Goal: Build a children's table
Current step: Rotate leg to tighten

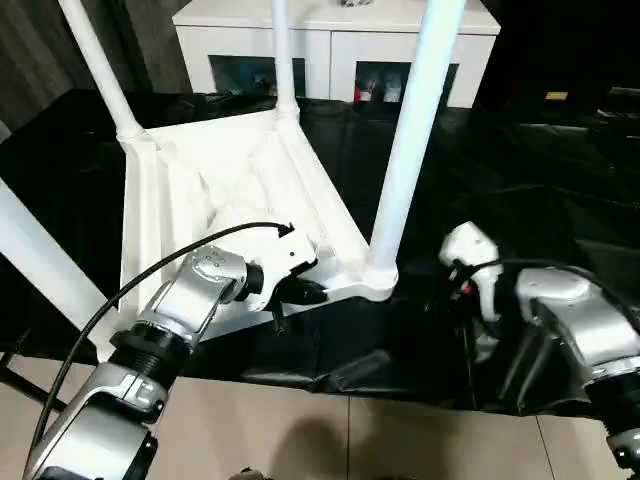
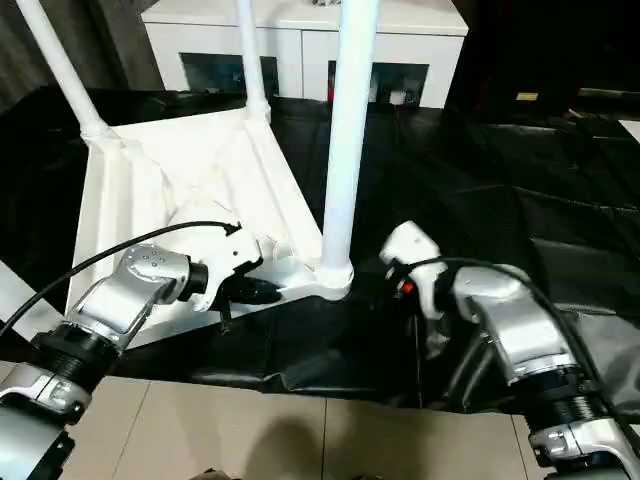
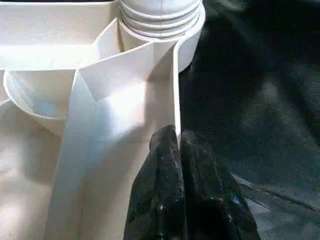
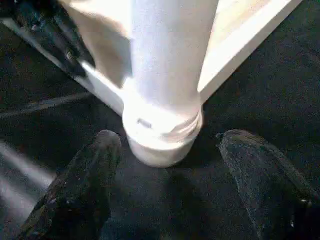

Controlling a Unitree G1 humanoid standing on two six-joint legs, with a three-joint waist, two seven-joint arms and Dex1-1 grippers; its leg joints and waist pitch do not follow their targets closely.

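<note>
The white tabletop (image 1: 165, 190) lies upside down on a black sheet, ribbed underside up. Several white legs stand upright in its corner sockets, the nearest one (image 1: 410, 140) at the near right corner. My left gripper (image 1: 300, 292) is at the near rim just left of that corner. In the left wrist view its fingers (image 3: 162, 155) are pressed together over the thin rim wall (image 3: 176, 90). My right gripper (image 4: 171, 137) is open just to the right of the corner. Its fingers stand on either side of the socket (image 4: 162, 135) without touching it.
A white cabinet (image 1: 330, 40) with glass doors stands behind the work. The black sheet (image 1: 530, 170) covers the surface to the right and ends near me at pale floor tiles (image 1: 300, 430). A black cable (image 1: 130, 285) loops over my left forearm.
</note>
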